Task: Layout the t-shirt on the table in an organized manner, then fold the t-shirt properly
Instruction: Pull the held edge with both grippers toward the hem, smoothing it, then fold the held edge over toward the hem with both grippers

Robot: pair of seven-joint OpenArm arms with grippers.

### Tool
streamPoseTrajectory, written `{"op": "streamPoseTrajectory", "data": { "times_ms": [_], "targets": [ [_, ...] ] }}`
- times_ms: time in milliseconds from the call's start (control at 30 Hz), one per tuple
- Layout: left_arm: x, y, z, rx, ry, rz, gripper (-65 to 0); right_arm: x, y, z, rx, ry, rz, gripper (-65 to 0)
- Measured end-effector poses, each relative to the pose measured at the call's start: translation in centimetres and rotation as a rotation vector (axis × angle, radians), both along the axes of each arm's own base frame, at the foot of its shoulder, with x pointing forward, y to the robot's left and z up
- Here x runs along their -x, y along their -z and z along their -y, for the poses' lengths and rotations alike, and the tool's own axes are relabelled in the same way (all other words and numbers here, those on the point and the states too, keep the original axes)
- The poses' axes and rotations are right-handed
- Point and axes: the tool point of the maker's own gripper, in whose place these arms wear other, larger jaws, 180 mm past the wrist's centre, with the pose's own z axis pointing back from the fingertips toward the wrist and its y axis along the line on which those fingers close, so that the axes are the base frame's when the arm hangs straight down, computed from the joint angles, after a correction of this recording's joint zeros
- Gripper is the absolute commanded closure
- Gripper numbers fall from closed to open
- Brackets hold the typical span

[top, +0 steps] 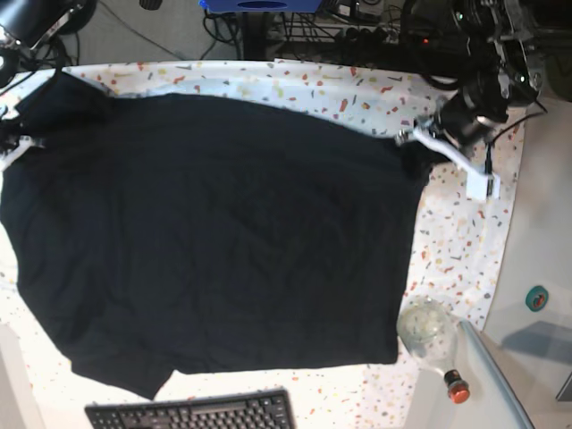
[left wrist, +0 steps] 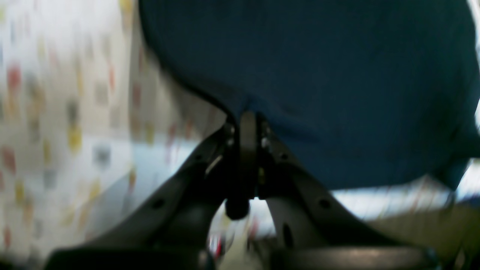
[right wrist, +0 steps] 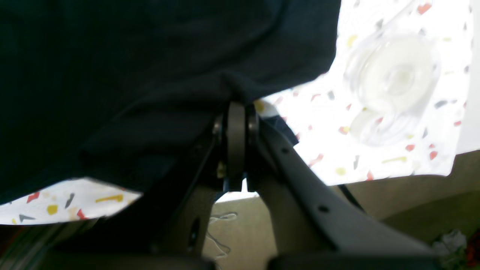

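The black t-shirt [top: 214,232] lies spread over most of the speckled table [top: 465,241]. In the base view my left gripper [top: 413,143] holds the shirt's right edge near the far corner. The left wrist view shows that gripper [left wrist: 247,116] shut on the t-shirt [left wrist: 318,75], with the cloth hem pinched between its fingers. My right gripper [right wrist: 236,103] is also shut on the t-shirt [right wrist: 131,75], a fold of cloth bunched at its tips. In the base view the right gripper [top: 20,134] sits at the shirt's far left corner, largely cut off by the picture's left edge.
A clear bottle [top: 431,332] with a red cap stands at the table's near right, close to the shirt's corner. A black keyboard [top: 192,413] lies at the front edge. A clear round plastic thing [right wrist: 393,78] lies on the table near its edge in the right wrist view.
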Motion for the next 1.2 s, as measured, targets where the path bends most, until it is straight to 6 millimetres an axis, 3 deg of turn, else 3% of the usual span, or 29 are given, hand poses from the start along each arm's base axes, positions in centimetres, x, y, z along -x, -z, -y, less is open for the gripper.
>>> {"op": "streamPoseTrajectory", "data": {
  "times_ms": [133,267,467,700,867,933,1067,1200],
  "targets": [
    [0.3,0.6,-0.1,0.002,-0.023,-0.039,0.0,-2.2,0.3,-1.0,-0.027,-0.031,0.01,0.0],
    [-1.1,0.8,-0.2,0.028,-0.036,-0.021,0.0,-4.3,0.7,-1.7,-0.075,0.028,0.041,0.0],
    [-0.9,3.7,-0.6,0.056,-0.066,-0.103,0.0,-6.9,1.0,-1.8,-0.126,0.047,0.076,0.0],
    [-3.5,3.0,-0.6,0.083,-0.079,-0.057,0.0,-9.3,0.7,0.6,-0.133,0.071,0.103,0.0],
    [-3.2,4.1,-4.0,0.09,-0.188,-0.086,0.0,-9.9,2.3,0.7,-0.184,0.092,0.092,0.0],
    [-3.4,4.3,-4.4,0.097,-0.204,-0.09,0.0,-10.3,2.5,0.7,-0.192,0.092,0.1,0.0],
    [-3.5,4.6,-4.2,0.105,-0.203,-0.096,0.0,-12.6,2.5,-1.1,-0.161,-0.021,0.112,0.0],
    [-3.9,4.4,-4.4,0.105,-0.203,-0.089,0.0,-13.8,2.5,-1.7,-0.157,0.042,0.146,0.0]
  ]
}}
